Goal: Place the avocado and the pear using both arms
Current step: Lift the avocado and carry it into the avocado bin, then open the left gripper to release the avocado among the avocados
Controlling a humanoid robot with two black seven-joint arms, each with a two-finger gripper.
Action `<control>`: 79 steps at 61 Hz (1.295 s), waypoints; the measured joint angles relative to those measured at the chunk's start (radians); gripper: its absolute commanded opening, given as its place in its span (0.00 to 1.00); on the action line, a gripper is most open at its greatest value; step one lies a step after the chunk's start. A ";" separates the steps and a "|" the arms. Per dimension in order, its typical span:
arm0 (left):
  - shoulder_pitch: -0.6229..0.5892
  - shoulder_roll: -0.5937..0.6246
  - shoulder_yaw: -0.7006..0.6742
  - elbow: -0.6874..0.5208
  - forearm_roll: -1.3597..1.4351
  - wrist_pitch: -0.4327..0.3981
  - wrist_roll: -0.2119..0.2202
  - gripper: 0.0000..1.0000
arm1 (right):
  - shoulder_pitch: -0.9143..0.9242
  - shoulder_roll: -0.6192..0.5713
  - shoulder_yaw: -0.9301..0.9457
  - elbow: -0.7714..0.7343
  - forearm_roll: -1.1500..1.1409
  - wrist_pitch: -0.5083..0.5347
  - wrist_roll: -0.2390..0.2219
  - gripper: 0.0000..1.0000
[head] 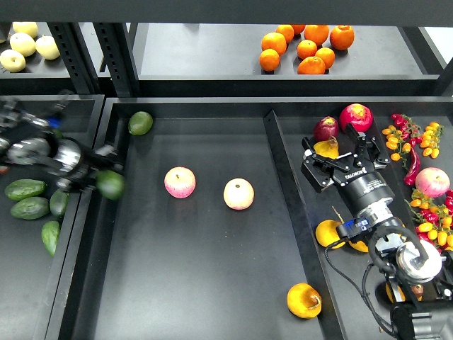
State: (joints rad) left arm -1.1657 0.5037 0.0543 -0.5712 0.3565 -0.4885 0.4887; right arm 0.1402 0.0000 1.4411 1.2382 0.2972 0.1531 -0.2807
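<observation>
My left gripper point(92, 177) is motion-blurred at the rim between the left tray and the middle tray point(212, 127). It is shut on the dark green avocado point(110, 184), held above that rim. The yellow-orange pear point(304, 300) with a brownish blotch lies at the front right of the middle tray, away from both grippers. My right gripper point(338, 150) is open over the back of the right tray point(283, 142). A yellow fruit point(327, 147) sits partly hidden under it, next to its left finger.
Two pink-yellow apples point(180, 182) point(238, 193) lie mid-tray, and a lighter avocado point(140, 122) is at its back left. Several avocados point(27, 190) fill the left tray. Red apples point(356, 115), yellow fruits point(329, 233) and small peppers point(425, 138) crowd the right tray. Oranges point(306, 49) sit on the shelf.
</observation>
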 measured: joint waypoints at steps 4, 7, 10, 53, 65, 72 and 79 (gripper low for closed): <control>0.004 0.030 -0.002 0.001 -0.005 0.000 0.000 0.08 | 0.000 0.000 -0.002 0.000 0.000 0.002 0.000 1.00; 0.007 0.049 -0.002 0.001 -0.008 0.000 0.000 0.08 | 0.000 0.000 -0.003 0.000 0.000 0.003 0.000 1.00; 0.010 0.068 -0.002 0.005 -0.010 0.000 0.000 0.08 | 0.000 0.000 -0.004 0.000 0.000 0.003 0.000 1.00; 0.181 0.211 -0.028 0.041 -0.015 0.000 0.000 0.12 | -0.001 0.000 -0.011 -0.003 0.000 0.005 0.000 1.00; 0.223 0.207 -0.039 0.072 -0.015 0.000 0.000 0.14 | -0.002 0.000 -0.009 -0.002 0.000 0.008 0.000 1.00; 0.240 0.202 -0.045 0.086 -0.015 0.000 0.000 0.15 | -0.005 0.000 -0.009 -0.002 0.000 0.010 -0.001 1.00; 0.251 0.197 -0.047 0.097 -0.015 0.000 0.000 0.16 | -0.005 0.000 -0.008 -0.002 0.000 0.012 -0.001 1.00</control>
State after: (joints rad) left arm -0.9147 0.7011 0.0073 -0.4745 0.3420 -0.4887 0.4886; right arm 0.1351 0.0000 1.4329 1.2366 0.2977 0.1646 -0.2815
